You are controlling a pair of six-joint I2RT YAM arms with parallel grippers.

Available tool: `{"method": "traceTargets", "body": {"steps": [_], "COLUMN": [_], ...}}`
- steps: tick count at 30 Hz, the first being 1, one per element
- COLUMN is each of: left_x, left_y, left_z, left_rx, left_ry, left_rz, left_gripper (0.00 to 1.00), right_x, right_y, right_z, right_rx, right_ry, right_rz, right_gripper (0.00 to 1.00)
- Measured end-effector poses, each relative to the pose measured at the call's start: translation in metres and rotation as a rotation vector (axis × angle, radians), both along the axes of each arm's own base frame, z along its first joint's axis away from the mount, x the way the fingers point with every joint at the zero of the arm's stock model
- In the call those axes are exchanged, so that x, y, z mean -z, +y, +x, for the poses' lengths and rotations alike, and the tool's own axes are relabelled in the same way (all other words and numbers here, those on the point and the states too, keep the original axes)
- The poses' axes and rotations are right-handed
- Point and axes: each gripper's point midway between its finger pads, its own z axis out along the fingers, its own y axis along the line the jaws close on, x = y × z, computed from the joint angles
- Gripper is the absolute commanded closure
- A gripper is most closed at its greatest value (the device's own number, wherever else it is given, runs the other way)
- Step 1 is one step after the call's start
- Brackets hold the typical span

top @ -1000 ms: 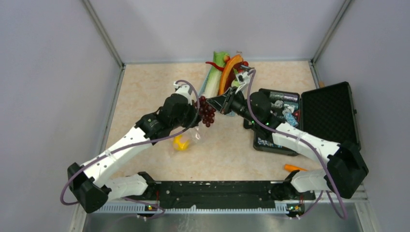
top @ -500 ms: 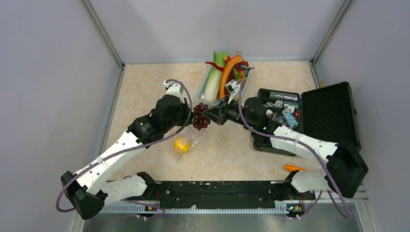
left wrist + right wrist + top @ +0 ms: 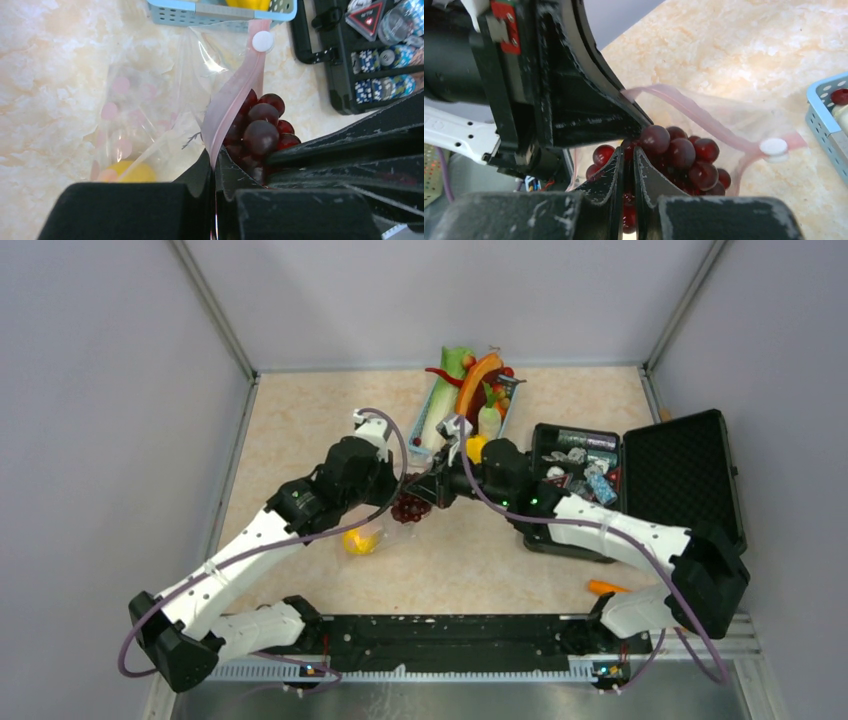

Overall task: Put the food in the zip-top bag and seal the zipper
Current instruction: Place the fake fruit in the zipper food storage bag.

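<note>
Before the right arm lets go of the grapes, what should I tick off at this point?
1. Grip of left end effector on zipper: ok.
2. Hold of right end effector on grapes: ok.
3. Mouth of zip-top bag held open under the grapes: ok.
4. Whole bunch past the zipper: cannot tell.
5. Earlier item, the yellow fruit, inside the bag: ok.
6. Blue basket emptied: not ok, food remains in it.
</note>
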Motion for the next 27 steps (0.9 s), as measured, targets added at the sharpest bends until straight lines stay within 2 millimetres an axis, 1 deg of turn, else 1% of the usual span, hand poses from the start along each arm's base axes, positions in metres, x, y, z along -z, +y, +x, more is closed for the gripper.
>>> {"method": "traceTargets", "body": {"steps": [2, 4, 7, 10, 13, 15, 16, 20, 21, 23, 25, 27], "left_x": [0.005, 0.01, 0.014, 0.011, 0.007, 0.003, 0.001, -0.004, -0.004, -0.004, -0.004, -0.004], "left_y": [0.0, 0.0, 0.001, -0.005, -0.006, -0.006, -0.005, -0.006, -0.006, -0.007, -0.007, -0.007], "left_z": [-0.002, -0.005, -0.007, -0.011, -0.013, -0.013, -0.013, -0.013, -0.013, -0.013, -0.013, -0.012], "left_rx": [0.023, 0.041, 0.046, 0.072, 0.077, 0.074, 0.074, 0.075, 0.076, 0.079, 0.079, 0.076], "left_ry": [0.015, 0.037, 0.059, 0.066, 0.061, 0.05, 0.044, 0.027, 0.029, 0.03, 0.029, 0.026], "left_rz": [0.023, 0.037, 0.051, 0.027, 0.009, 0.0, -0.005, -0.02, -0.02, -0.02, -0.02, -0.018], "left_gripper": [1.0, 1.0, 1.0, 1.0, 0.98, 0.98, 0.98, 0.99, 0.98, 0.98, 0.98, 0.98], "right_x": [0.001, 0.003, 0.014, 0.032, 0.053, 0.059, 0.06, 0.06, 0.06, 0.06, 0.06, 0.06], "right_y": [0.009, 0.014, 0.011, 0.006, 0.007, 0.009, 0.009, 0.016, 0.018, 0.02, 0.021, 0.021], "right_z": [0.002, 0.012, 0.029, 0.041, 0.044, 0.042, 0.04, 0.03, 0.027, 0.024, 0.025, 0.025], "right_rx": [0.024, 0.088, 0.194, 0.27, 0.285, 0.277, 0.271, 0.202, 0.185, 0.17, 0.175, 0.181], "right_ry": [-0.015, -0.018, -0.01, 0.011, 0.037, 0.041, 0.041, 0.043, 0.046, 0.06, 0.074, 0.078], "right_rz": [-0.032, -0.054, -0.083, -0.112, -0.158, -0.169, -0.17, -0.132, -0.125, -0.126, -0.131, -0.118], "right_gripper": [1.0, 1.0, 1.0, 1.0, 1.0, 0.99, 0.97, 0.87, 0.83, 0.7, 0.51, 0.41]}}
